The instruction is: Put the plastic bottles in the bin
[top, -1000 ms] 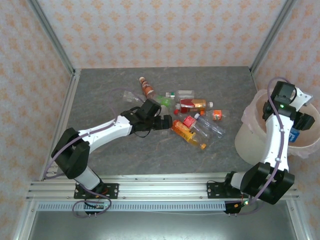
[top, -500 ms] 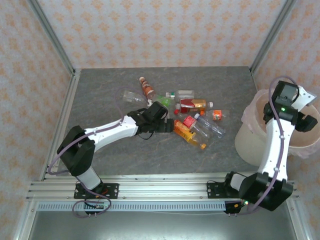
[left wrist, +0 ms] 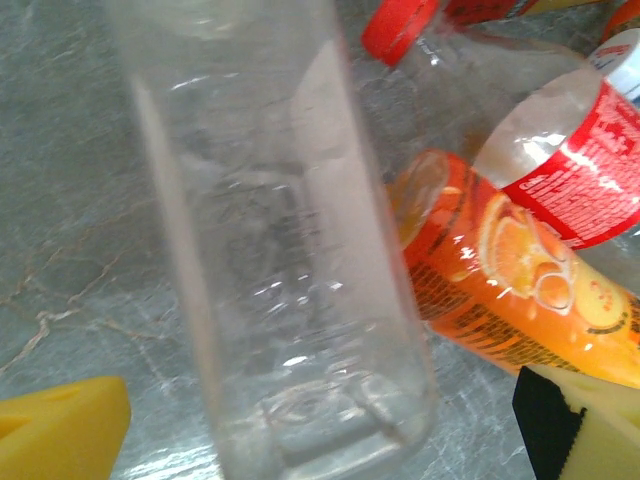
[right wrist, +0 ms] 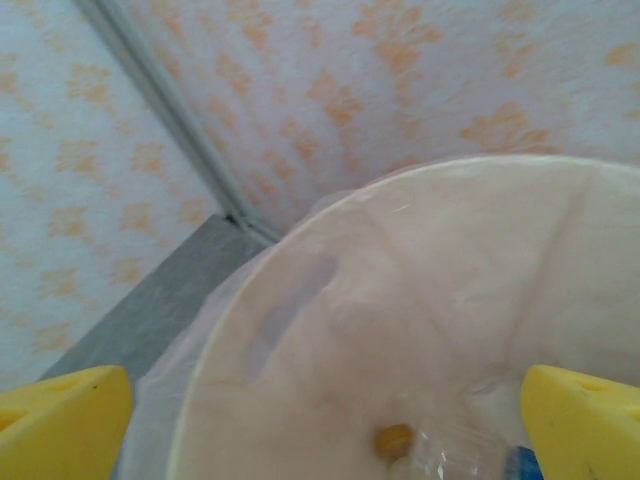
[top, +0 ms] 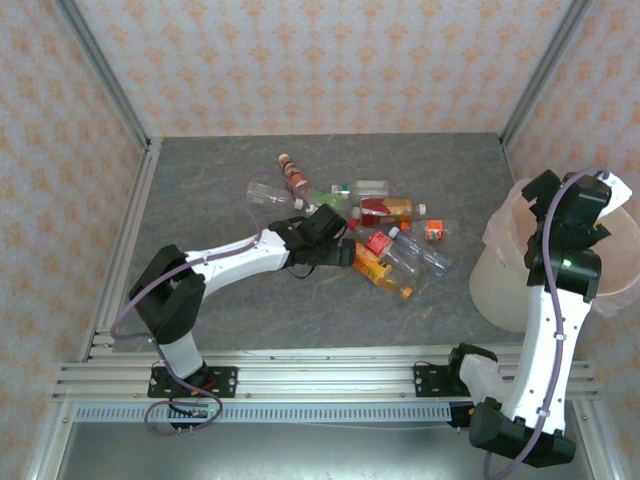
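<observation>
**One hand at the bottle heap, one hand over the bin**

From above, the plastic bottles (top: 385, 235) lie in a heap in the middle of the grey table (top: 200, 310). Two more lie a little apart, at the far left of the heap. The bin (top: 500, 290) stands at the right edge of the table, well apart from the heap. The left gripper (top: 343, 254) reaches into the near left side of the heap. From up here its fingers are too small to tell how they stand.

The left wrist camera shows that part. The two yellow fingertips (left wrist: 60, 430) are wide apart, and a clear bottle (left wrist: 290, 250) lies on the table between them. There is a gap on each side of it, so the hand grips nothing. Just beside it lies an orange bottle (left wrist: 500, 290) with orange slices drawn on it. A bottle with a red label (left wrist: 580, 170) lies partly over that one.

The right gripper (right wrist: 320, 430) hangs over the bin. From above, the arm covers much of the bin's mouth. The right wrist camera looks down inside. Its fingers are spread wide with nothing between them. At the bottom of the bin lie a small orange-brown blob (right wrist: 393, 438) and some clear plastic with a bit of blue.
</observation>
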